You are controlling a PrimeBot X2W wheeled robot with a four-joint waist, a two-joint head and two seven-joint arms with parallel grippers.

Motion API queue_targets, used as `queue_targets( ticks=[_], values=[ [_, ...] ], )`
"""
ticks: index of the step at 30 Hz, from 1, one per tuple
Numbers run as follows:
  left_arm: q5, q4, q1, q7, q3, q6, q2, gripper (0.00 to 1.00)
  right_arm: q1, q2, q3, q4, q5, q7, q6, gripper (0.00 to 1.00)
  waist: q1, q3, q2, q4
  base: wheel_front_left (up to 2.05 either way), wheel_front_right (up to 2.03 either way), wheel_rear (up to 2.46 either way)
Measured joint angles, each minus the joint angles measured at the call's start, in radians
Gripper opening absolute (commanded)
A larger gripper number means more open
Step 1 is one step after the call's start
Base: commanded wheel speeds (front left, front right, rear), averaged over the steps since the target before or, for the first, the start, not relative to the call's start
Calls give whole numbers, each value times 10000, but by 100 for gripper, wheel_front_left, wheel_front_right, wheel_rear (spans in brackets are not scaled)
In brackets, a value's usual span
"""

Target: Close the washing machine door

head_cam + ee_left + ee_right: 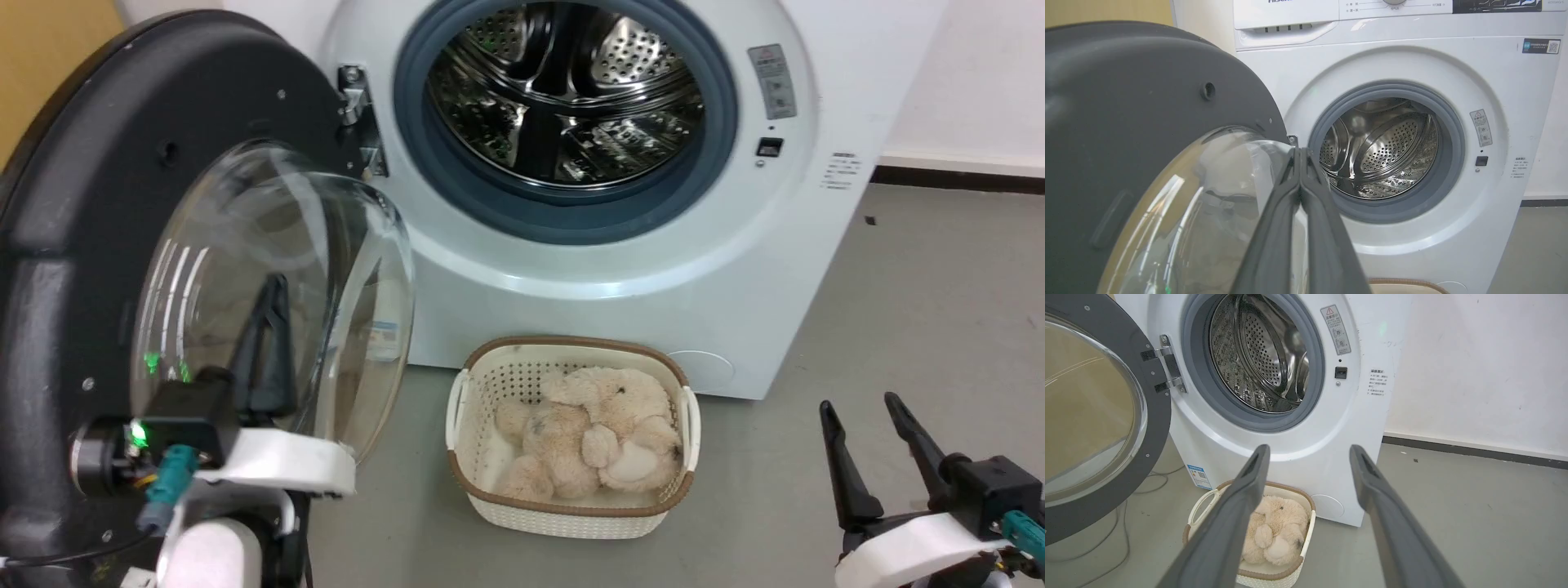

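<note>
Grey floor carries the washing machine, its drum opening exposed. Washing machine door stands wide open at the machine's left side. Left end effector is clenched on nothing, just beside the door's glass bulge; contact cannot be told. Right end effector is released, fingers spread, before the machine's right corner. Basket holding a plush toy sits just before the machine.

The left claw stands at the lower left, its two dark fingers pressed together with the tips touching. The right claw sits at the lower right, fingers spread apart and pointing upward.
</note>
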Motion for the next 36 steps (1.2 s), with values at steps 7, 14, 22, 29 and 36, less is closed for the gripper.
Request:
queue_targets(
  ticks=[7, 14, 22, 29, 36],
  values=[
    [-349, -372, -722, -163, 362, -332, 40, 0, -4, 0, -194, 19, 67, -171, 0, 100, 0, 85, 0, 444, 0, 0, 0],
    [-811, -740, -1353, -314, 836, -539, 38, 0, -29, 2, -351, 59, 82, -286, 0, 100, 0, 163, 0, 956, 0, 0, 0],
    [-1607, -1034, -1898, -470, 1319, -696, 48, 0, -30, 2, -558, 153, 171, -470, 0, 100, 0, 187, 0, 1592, 0, 0, 0],
    [-2525, -1062, -2205, -598, 1912, -788, 355, 0, -30, 2, -727, 261, 259, -610, 0, 100, 0, 207, 0, 2119, 0, 0, 0],
    [-4094, -859, -2342, -368, 3081, -821, 479, 0, -66, 2, -803, 349, 263, -779, 0, 100, 0, 327, 0, 2490, 0, 0, 0]
  ],
)
